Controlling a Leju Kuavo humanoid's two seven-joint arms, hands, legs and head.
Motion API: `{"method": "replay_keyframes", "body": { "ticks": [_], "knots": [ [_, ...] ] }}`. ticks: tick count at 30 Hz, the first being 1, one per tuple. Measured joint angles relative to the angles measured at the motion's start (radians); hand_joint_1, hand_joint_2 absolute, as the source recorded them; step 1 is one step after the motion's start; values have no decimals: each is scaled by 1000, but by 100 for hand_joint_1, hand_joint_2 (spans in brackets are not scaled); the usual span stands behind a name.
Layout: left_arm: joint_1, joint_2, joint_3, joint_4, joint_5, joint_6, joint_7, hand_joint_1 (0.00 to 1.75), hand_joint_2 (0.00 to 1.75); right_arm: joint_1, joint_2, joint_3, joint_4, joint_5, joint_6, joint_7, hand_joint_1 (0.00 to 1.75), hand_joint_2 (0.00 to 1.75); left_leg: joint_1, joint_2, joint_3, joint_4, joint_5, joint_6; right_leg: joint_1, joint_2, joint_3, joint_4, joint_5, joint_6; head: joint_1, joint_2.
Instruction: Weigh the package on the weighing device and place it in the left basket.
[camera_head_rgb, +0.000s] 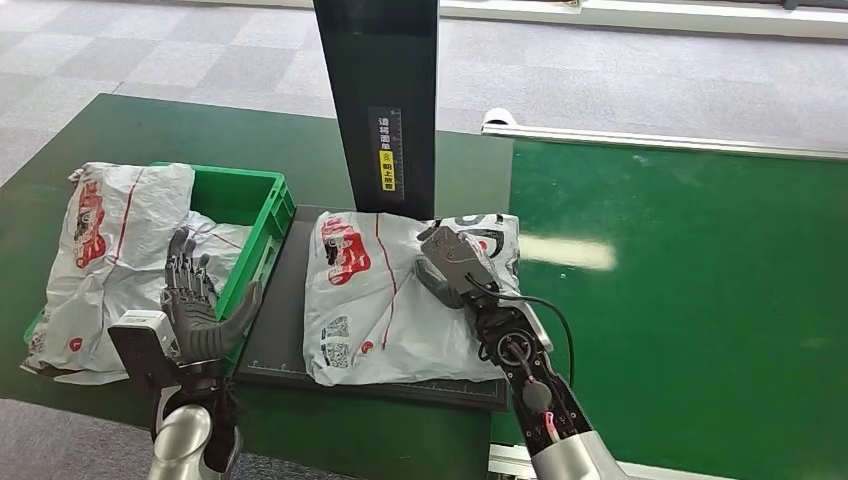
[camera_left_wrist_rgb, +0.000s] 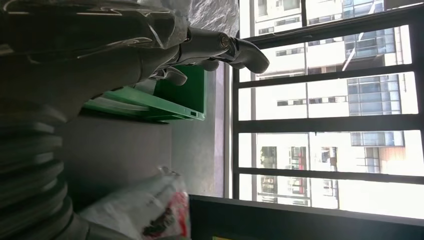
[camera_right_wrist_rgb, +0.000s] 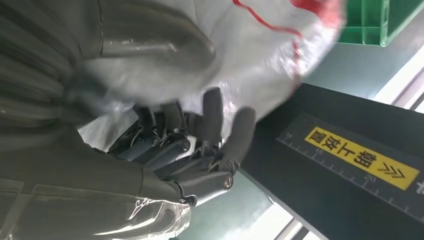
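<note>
A white plastic package (camera_head_rgb: 375, 300) with red print lies flat on the black weighing platform (camera_head_rgb: 275, 340), in front of the scale's black post (camera_head_rgb: 385, 90). My right hand (camera_head_rgb: 452, 262) lies on the package's right part. In the right wrist view the bag (camera_right_wrist_rgb: 260, 55) lies against the open hand, which does not hold it. My left hand (camera_head_rgb: 200, 305) hovers with its fingers spread apart over the near right rim of the green basket (camera_head_rgb: 262, 205), holding nothing. The left wrist view shows its fingers (camera_left_wrist_rgb: 220, 47) beside the basket (camera_left_wrist_rgb: 170, 102).
White packages (camera_head_rgb: 110, 250) fill the green basket and spill over its left side. A green conveyor belt (camera_head_rgb: 690, 300) runs on the right behind a metal rail (camera_head_rgb: 650, 140). The post carries a yellow label (camera_head_rgb: 387, 170). Grey floor lies beyond the table.
</note>
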Motion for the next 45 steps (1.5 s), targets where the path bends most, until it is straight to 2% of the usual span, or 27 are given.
{"method": "replay_keyframes", "body": {
  "ticks": [8, 11, 16, 21, 25, 28, 34, 39, 45],
  "knots": [
    [21, 0, 13, -20, -6, 14, -2, 0, 175, 3, -5, 14, -36, -30, -51, -53, 0, 175, 0, 0, 0, 0, 0, 0, 0, 0, -1, 0, 0, 0, 0, 0],
    [32, -1, 14, -29, -19, 8, -11, 0, 175, 25, -14, 13, -104, -73, -64, -122, 0, 175, 0, 0, -1, 0, 0, 0, 0, 0, -2, 0, 0, 0, 0, 0],
    [42, -9, -21, -33, -81, -47, -2, 0, 175, 99, -37, -15, -303, -178, -115, -280, 0, 175, 0, 0, -1, 0, 0, 0, 0, 0, -2, 0, 0, 0, 0, 0],
    [24, -17, -95, 5, -183, -61, 26, 0, 175, 178, -51, -78, -534, -215, -225, -357, 0, 175, -1, 0, -1, 1, 0, 0, -1, 0, -3, -1, 0, 0, 0, 0],
    [-23, -27, -160, 98, -292, -10, 31, 0, 175, 257, -57, -115, -717, -200, -300, -386, 0, 175, -1, 0, -1, 0, -1, 0, -1, 0, -3, -1, 0, 0, 0, 0],
    [-69, -37, -207, 185, -396, 63, 32, 0, 175, 317, -62, -124, -814, -193, -324, -408, 0, 175, -1, 0, -1, 0, -1, 0, -1, 0, -3, -1, 0, 0, 0, 0],
    [-181, -66, -290, 376, -629, 242, 86, 0, 175, 376, -69, -126, -901, -194, -344, -432, 0, 175, -1, 0, -1, 0, -1, 0, -1, 0, -2, -1, 0, 0, 0, 0],
    [-227, -80, -326, 468, -661, 264, 102, 0, 175, 388, -71, -126, -922, -194, -344, -433, 0, 175, -1, 1, -1, 1, -1, 0, -1, 1, -2, -1, 0, 1, 0, 0],
    [-247, -83, -339, 514, -673, 268, 105, 0, 175, 391, -74, -127, -928, -195, -347, -433, 0, 175, -1, 1, -1, 0, -1, 0, -1, 1, -3, -1, 0, 0, 0, 0]
  ]
}}
